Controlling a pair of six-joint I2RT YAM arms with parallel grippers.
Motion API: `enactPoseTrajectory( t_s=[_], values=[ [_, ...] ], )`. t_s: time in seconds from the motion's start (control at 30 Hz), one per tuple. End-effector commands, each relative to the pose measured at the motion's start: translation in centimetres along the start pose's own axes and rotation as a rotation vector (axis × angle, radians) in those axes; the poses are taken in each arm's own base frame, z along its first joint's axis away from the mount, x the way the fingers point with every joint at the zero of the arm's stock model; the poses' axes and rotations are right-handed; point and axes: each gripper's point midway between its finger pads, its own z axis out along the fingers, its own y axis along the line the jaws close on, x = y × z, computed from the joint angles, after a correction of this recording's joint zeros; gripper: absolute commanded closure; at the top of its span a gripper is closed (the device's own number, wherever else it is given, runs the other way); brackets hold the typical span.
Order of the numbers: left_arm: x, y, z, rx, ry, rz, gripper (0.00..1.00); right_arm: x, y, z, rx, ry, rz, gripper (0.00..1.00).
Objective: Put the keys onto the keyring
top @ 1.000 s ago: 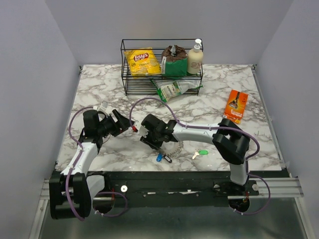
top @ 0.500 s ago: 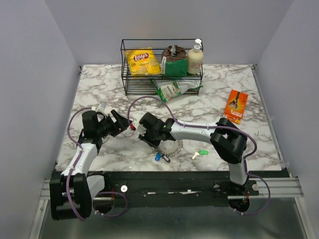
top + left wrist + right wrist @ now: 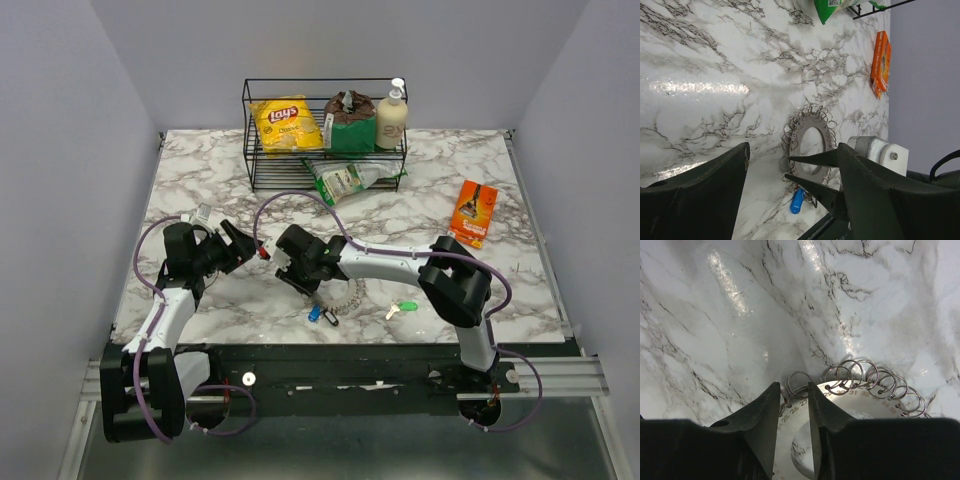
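The keyring (image 3: 348,293) is a flat silvery disc with a hole and several small wire rings round its rim. It lies on the marble and also shows in the left wrist view (image 3: 812,120) and the right wrist view (image 3: 850,405). My right gripper (image 3: 312,283) (image 3: 792,386) is partly open, its fingers around one rim ring at the disc's left edge. The blue key (image 3: 315,314) (image 3: 797,201) lies at the keyring's near edge. The green key (image 3: 404,308) lies to its right. My left gripper (image 3: 245,250) (image 3: 792,147) is open, facing the right gripper. A small red spot (image 3: 262,252) sits between the grippers; it is part of my right gripper.
A black wire basket (image 3: 250,135) at the back holds a chips bag, a dark packet and a bottle. A green pouch (image 3: 350,180) lies in front of it. An orange packet (image 3: 474,212) (image 3: 881,60) lies at the right. Purple cables loop over both arms.
Both grippers have shifted slightly left and away. The keyring and the blue key have slid a little left with the right gripper.
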Motion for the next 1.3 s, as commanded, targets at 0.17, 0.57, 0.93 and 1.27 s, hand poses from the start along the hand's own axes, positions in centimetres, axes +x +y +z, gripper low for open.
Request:
enactPoseTrajectory(
  t_s=[0.17,0.57,0.93,1.27],
  values=[
    [1.1,-1.8,-0.4,0.089,0.043,0.022,0.20,-2.1,0.4,-0.4,-0.013,-0.044,0.009,0.51],
    [1.1,-1.7,-0.4,0.089,0.039,0.025,0.21,-2.0,0.2,0.6,0.004,-0.030,0.031,0.51],
    [1.1,-1.7,-0.4,0.089,0.039,0.022,0.22,-0.9,-0.2,1.7,0.022,0.022,0.021,0.51],
    [1.1,-1.6,-0.3,0.089,0.039,0.019,0.23,0.1,-0.3,1.8,0.026,0.047,0.006,0.51]
  ],
)
